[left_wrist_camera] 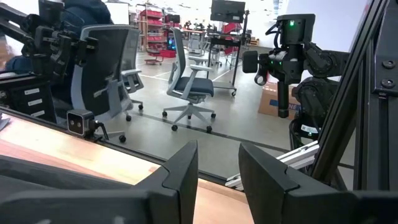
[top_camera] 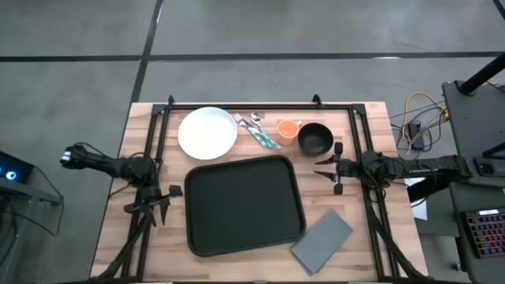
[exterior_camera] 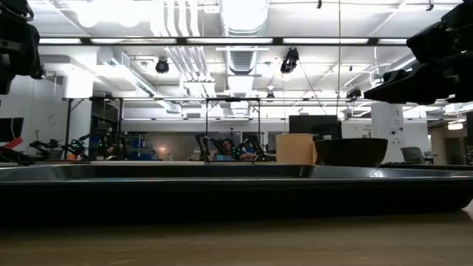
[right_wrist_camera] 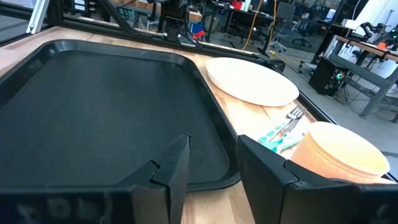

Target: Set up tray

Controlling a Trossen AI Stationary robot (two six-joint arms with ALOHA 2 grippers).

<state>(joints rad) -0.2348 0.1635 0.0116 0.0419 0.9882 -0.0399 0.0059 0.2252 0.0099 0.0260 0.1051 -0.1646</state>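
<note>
- Your left gripper [top_camera: 156,207] sits at the left of the high view, just left of the tray, fingers spread apart and holding nothing; in its wrist view the two dark fingers [left_wrist_camera: 180,168] stand apart with only room beyond.
- Your right gripper [top_camera: 330,169] sits right of centre, beside the tray's upper right corner, parted and empty.
- The tray [top_camera: 243,203] lies at the centre: black, smooth, rectangular, rounded corners, raised rim, nothing on it.
- Above it you see a round white plate [top_camera: 207,132], cutlery with teal handles [top_camera: 259,130], an orange cup [top_camera: 288,130] and a black bowl [top_camera: 315,139].
- A flat grey napkin [top_camera: 322,240] lies tilted at lower right.
- Only the right wrist view shows the fork tines [right_wrist_camera: 293,114]; the low view shows the tray rim [exterior_camera: 222,172] edge-on.
</note>
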